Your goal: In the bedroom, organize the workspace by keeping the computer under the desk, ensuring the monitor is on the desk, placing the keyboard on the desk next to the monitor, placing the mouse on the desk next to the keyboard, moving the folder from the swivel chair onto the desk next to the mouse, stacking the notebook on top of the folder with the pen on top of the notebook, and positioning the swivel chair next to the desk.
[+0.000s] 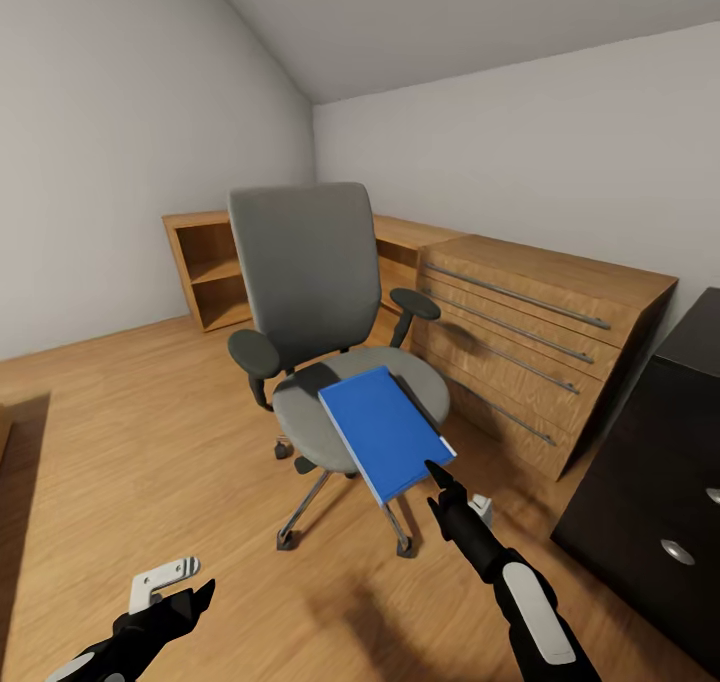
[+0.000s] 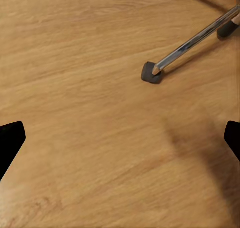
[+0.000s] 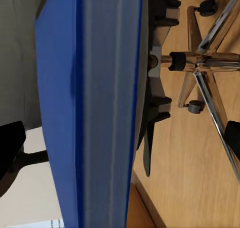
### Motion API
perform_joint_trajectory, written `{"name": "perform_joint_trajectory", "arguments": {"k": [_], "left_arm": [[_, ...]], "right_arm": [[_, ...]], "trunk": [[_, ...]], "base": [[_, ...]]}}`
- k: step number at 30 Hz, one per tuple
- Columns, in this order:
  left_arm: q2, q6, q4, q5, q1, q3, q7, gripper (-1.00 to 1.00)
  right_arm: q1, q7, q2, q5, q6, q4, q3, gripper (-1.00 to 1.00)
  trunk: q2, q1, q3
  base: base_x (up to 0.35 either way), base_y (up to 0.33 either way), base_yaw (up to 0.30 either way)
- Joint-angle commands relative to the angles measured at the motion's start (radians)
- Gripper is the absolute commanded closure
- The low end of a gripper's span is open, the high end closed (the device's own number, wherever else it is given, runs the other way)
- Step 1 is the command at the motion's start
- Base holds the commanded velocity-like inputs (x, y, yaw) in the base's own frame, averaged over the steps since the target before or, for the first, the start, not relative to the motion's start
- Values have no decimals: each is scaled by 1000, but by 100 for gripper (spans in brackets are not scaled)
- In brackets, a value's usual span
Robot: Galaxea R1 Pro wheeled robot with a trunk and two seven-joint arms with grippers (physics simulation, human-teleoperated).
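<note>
Honey wood plank floor all around; flat bright blue folder overhangs the grey upholstered swivel chair seat, an easy edge to grab. Right hand sits at its corner with fingers spread wide around the edge, apparently not clamped yet, and left hand hangs open and empty.

No writing, label, brand mark, number or sign can be read in any of the views. The flat bright blue folder is shown with a plain cover, and its pale page edges are unmarked. Nothing is printed on the grey upholstered swivel chair, on the light wooden chest of drawers at the right, or on the glossy black drawer fronts at the near right.
</note>
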Motion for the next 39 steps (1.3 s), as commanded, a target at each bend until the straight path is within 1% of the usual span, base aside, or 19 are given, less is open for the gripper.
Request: {"name": "perform_joint_trajectory", "arguments": {"k": [1, 8, 19, 26, 32, 33, 39], "left_arm": [[0, 3, -2, 11, 0, 0, 8, -100], [0, 4, -2, 11, 0, -1, 8, -100], [0, 3, -2, 11, 0, 0, 8, -100], [2, 3, -2, 11, 0, 1, 8, -100], [2, 4, -2, 11, 0, 1, 8, -100], [2, 4, -2, 11, 0, 1, 8, -100], [2, 5, -2, 11, 0, 1, 8, -100]], "right_arm": [[0, 1, 1, -6, 8, 0, -4, -100], [0, 1, 1, -6, 9, 0, -2, -100], [0, 0, 1, -6, 9, 0, -2, -100], [0, 0, 1, -7, 10, 0, -2, -100], [0, -2, 1, -6, 10, 0, -2, -100], [0, -3, 1, -6, 10, 0, -2, 100], [0, -3, 1, -6, 9, 0, -2, 100]], "trunk": [[0, 0, -1], [0, 0, -1], [0, 0, -1], [0, 0, -1], [0, 0, -1], [0, 0, -1], [0, 0, -1]], "base": [[0, 0, 0], [2, 2, 0], [90, 62, 0], [162, 116, 0], [45, 31, 0], [6, 4, 0], [1, 1, 0]]}}
